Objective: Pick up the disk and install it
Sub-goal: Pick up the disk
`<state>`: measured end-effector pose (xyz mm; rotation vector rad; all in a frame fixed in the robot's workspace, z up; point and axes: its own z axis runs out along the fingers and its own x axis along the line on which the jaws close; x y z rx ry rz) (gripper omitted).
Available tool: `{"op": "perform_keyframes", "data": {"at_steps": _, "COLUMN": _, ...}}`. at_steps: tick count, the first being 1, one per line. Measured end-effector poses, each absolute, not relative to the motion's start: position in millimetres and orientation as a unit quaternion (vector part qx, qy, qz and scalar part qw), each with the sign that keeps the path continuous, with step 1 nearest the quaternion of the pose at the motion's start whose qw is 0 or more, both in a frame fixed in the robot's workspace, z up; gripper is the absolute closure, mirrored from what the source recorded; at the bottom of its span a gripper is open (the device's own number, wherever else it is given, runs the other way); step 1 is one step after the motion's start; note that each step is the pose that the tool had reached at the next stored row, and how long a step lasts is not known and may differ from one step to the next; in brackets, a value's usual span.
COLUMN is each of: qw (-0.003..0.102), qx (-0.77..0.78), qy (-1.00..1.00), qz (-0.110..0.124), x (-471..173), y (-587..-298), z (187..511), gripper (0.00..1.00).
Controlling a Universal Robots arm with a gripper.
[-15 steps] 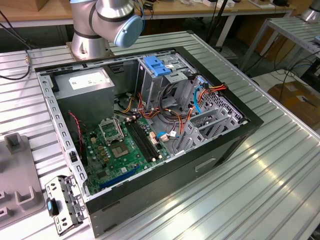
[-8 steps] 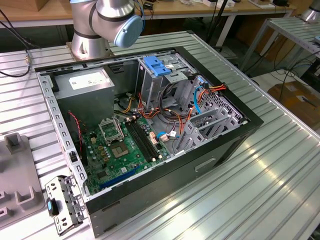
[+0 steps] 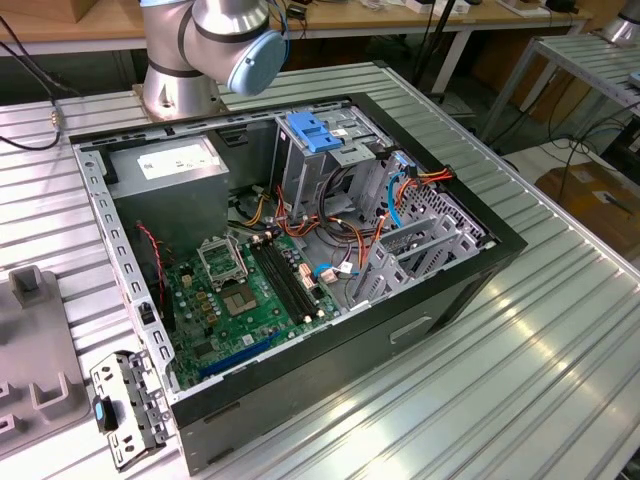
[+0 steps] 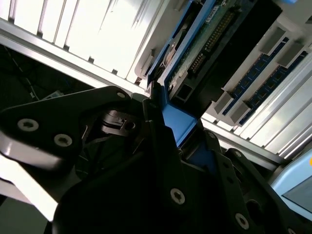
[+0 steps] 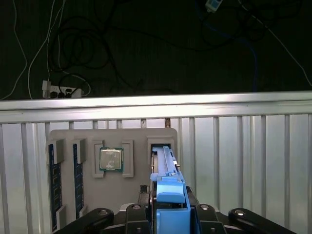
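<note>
Worktop of ribbed aluminium (image 3: 520, 330) carries everything here. At the exterior view's left edge sits a grey holder (image 3: 35, 345), with a loose metal bracket (image 3: 128, 405) just beside it. Next along is the open computer case (image 3: 330, 360), its motherboard (image 3: 240, 290) bared. Further toward the exterior view's right stands the grey drive bay (image 3: 300, 170), with a blue plastic bracket (image 3: 315, 133) on top. The arm's base (image 3: 185, 70) rises behind the case.

In the first wrist view the gripper (image 5: 169, 209) hangs over the grey holder, where memory sticks (image 5: 54, 185) and a processor (image 5: 111, 159) lie in their own pockets. The disk (image 5: 165, 168) stands on edge at the end pocket, well apart from the case. In the second wrist view the fingers (image 4: 156, 131) flank its blue carrier (image 4: 178, 124) on both sides, and the disk's green circuit board (image 4: 204, 44) shows past them. Whether the disk's lower edge sits in the pocket or hangs just clear of it, I cannot tell.

I'd judge the release to be the step in hand: the jaws are opening, and installing is not yet begun, since the disk is at the holder and away from the bay. From where I stand, the work calls for a steady, square release. The pocket walls look to fit close round the carrier, and a tilt could bind it.
</note>
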<state>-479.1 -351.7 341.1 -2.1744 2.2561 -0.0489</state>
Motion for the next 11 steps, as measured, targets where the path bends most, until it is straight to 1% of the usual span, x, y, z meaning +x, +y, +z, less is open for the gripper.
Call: {"op": "perform_keyframes", "data": {"at_steps": 11, "qw": 0.004, "qx": -0.694, "qy": 0.72, "qz": -0.016, "x": -479.1, "y": -351.7, "z": 344.3, "gripper": 0.63}}
